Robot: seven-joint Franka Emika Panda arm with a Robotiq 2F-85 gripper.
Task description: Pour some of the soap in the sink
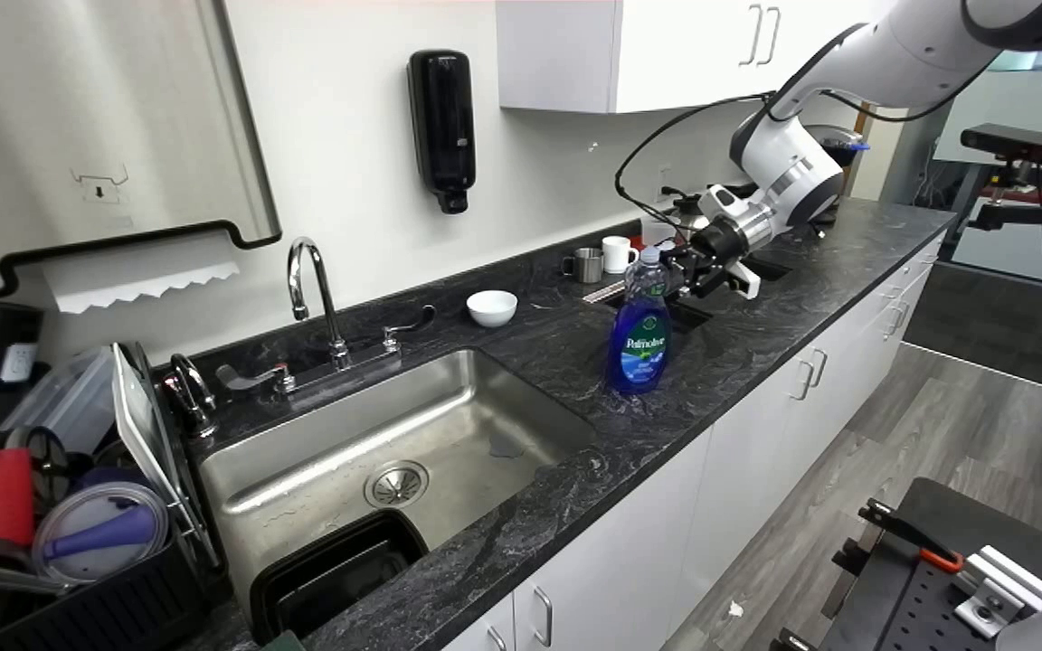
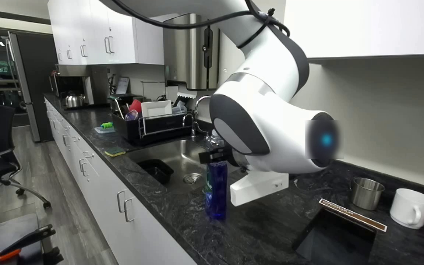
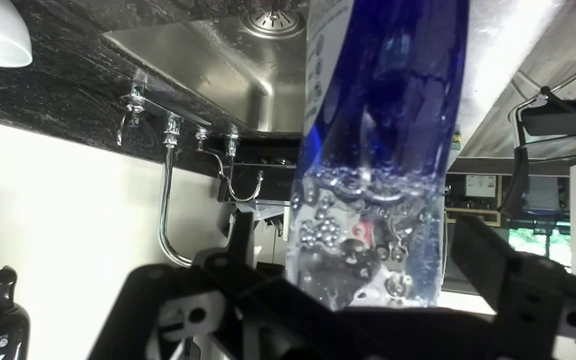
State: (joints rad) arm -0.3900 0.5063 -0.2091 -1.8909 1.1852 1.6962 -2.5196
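The soap (image 1: 640,339), a clear bottle of blue liquid with a green label and pale cap, stands upright on the dark counter, just beside the sink (image 1: 476,443). In an exterior view, the bottle (image 2: 216,195) partly hides behind the arm. Up near the bottle's top, my gripper (image 1: 677,273) reaches in from the side. The wrist picture is upside down; there the bottle (image 3: 383,115) rises between my fingers (image 3: 483,260), with a gap visible on either side, so the gripper is open around it. The steel sink (image 3: 213,65) lies beyond.
A black tub (image 1: 340,570) sits in the sink. Behind the basin are the faucet (image 1: 336,316) and a white bowl (image 1: 491,308). A metal cup (image 2: 366,193) and a white mug (image 2: 410,208) stand along the wall. The loaded dish rack (image 2: 153,127) is past the sink.
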